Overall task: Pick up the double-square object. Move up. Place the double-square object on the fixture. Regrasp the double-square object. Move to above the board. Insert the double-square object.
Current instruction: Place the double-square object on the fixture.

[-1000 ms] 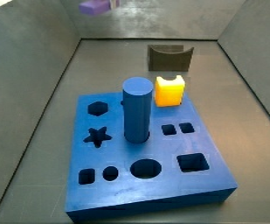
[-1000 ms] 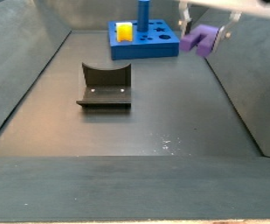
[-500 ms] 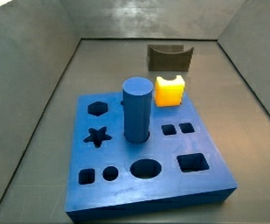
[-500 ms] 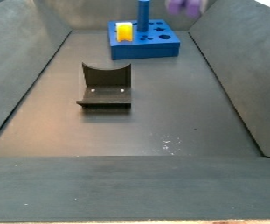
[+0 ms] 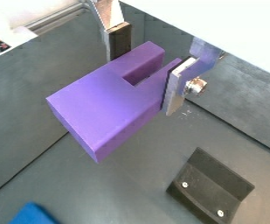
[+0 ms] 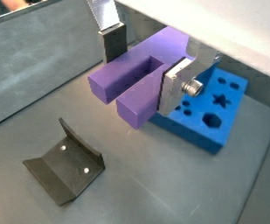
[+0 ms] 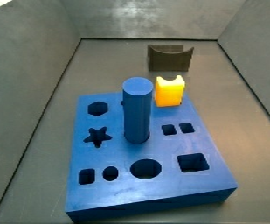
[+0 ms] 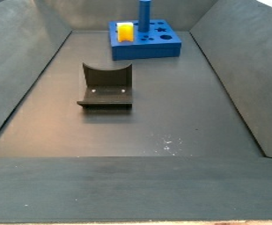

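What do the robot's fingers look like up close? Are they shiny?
Yes. In both wrist views the gripper has two flat, shiny silver metal plates for fingers, each with a dark pad at the tip. One plate has a round silver bolt on its outer face. Neither side view shows the gripper, and the rest of the arm is out of sight.

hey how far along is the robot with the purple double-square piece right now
Done: the pick-up. The gripper holds the double-square object in the air between its fingers, in both wrist views; neither side view shows them, so they are lifted out of frame. In hand: the move up. Left: placing it on the fixture, which stands bare, regrasping, moving above the board and inserting; its two small square holes are unfilled.
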Robot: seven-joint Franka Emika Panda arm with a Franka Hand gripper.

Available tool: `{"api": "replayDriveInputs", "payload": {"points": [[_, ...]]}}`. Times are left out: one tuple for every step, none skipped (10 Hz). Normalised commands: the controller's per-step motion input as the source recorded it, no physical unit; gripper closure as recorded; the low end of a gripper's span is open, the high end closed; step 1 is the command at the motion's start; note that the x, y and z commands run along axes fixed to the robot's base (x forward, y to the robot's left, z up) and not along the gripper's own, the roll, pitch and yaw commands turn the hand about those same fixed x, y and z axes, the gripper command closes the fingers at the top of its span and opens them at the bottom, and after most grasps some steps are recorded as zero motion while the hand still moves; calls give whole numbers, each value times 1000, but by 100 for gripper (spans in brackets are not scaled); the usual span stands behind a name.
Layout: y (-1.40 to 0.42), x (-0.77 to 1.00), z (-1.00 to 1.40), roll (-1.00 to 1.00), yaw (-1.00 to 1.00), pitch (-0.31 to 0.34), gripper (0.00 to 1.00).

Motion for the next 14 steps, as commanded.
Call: {"api": "replayDriveInputs", "payload": {"points": [[-184,1000,233,-74,175,203,100],[-103,898,139,-56,89,184,100],[-80,840,105,-49,71,182,100],[-47,730,67,-33,52,171,100],[-30,616,48,-16,42,170,100],[854,766,-1000,-1000,137,42,100],[856,744,-1000,-1000,134,40,100],[874,799,-1000,-1000,90,20,100],[885,858,-1000,-1000,78,32,100],[897,993,-1000,-1000,60,53,100],[831,1000,-916,-987,48,65,100],[552,894,-572,-655,1,91,100],[436,841,-414,-535,-16,106,100],[217,741,-107,-338,-36,134,100]]}}
